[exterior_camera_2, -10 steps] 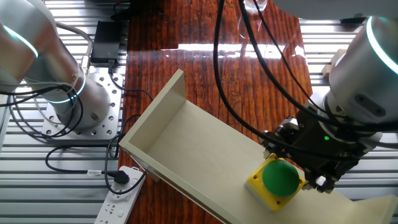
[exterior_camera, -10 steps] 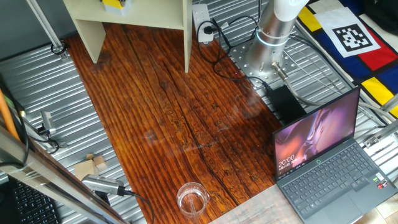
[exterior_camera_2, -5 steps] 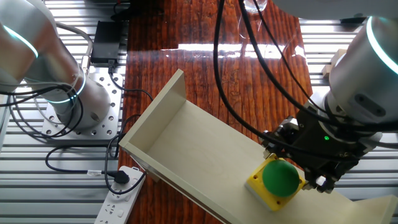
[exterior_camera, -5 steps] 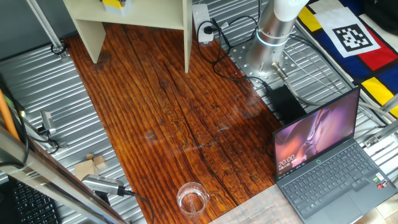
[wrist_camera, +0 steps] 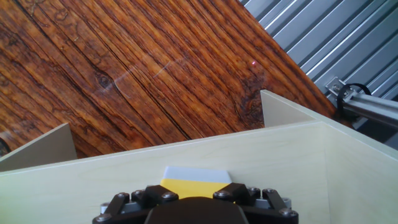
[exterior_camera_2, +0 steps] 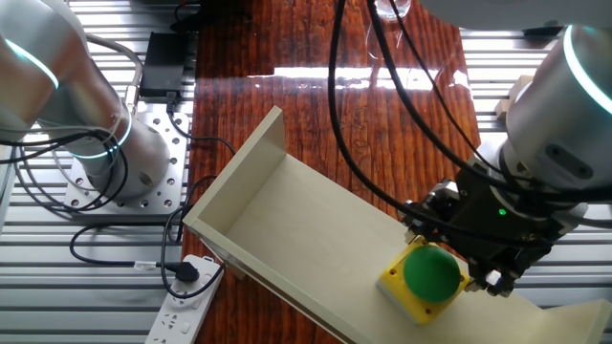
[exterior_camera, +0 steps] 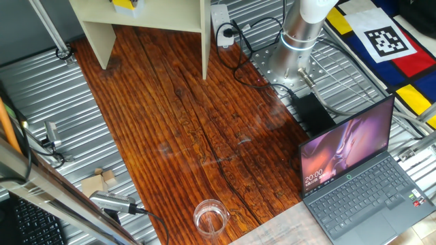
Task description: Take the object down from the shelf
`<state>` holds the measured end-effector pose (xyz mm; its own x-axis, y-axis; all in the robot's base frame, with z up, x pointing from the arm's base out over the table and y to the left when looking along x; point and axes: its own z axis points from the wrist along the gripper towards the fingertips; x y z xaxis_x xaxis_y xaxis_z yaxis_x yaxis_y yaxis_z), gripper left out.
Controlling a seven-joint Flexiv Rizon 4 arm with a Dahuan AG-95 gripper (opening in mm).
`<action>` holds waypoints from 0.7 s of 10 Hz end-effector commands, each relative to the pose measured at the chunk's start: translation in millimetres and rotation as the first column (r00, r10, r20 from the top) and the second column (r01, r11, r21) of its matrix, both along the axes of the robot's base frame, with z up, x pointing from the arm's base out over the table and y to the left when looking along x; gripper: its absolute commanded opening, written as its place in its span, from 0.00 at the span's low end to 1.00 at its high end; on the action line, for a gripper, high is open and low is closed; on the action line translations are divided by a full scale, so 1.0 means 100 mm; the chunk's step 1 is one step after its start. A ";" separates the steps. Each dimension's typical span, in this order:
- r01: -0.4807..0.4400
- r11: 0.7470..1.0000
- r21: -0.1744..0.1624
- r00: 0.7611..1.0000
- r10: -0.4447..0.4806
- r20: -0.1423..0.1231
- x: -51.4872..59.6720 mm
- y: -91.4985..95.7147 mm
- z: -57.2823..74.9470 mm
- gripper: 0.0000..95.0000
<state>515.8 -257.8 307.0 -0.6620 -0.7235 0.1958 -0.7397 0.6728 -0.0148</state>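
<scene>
The yellow box with a round green button [exterior_camera_2: 430, 272] sits on the top board of the cream shelf [exterior_camera_2: 296, 239], near its middle. My gripper [exterior_camera_2: 451, 256] hangs over the box, its black fingers at the box's sides; whether they press on it cannot be told. In the hand view the yellow box [wrist_camera: 196, 176] shows just past the black gripper body [wrist_camera: 196, 202], on the shelf board [wrist_camera: 267, 162]. In the one fixed view only the shelf's lower part [exterior_camera: 146, 20] and a bit of the yellow box [exterior_camera: 124, 3] show at the top edge.
An open laptop [exterior_camera: 354, 170] stands at the right. A clear glass [exterior_camera: 210, 216] stands at the wooden table's front edge, with pale wooden blocks [exterior_camera: 102, 180] to its left. A power strip [exterior_camera_2: 182, 301] and cables lie by the arm's base [exterior_camera: 293, 47].
</scene>
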 end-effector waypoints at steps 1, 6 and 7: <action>0.029 0.999 -0.021 1.000 -0.029 -0.010 0.00 0.20 0.17 0.00; 0.026 1.000 -0.014 1.000 -0.026 -0.009 0.01 0.24 0.18 0.00; 0.026 1.000 -0.014 1.000 -0.026 -0.009 0.01 0.25 0.17 0.00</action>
<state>518.3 -229.0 322.9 -0.6792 -0.7034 0.2097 -0.7218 0.6919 -0.0167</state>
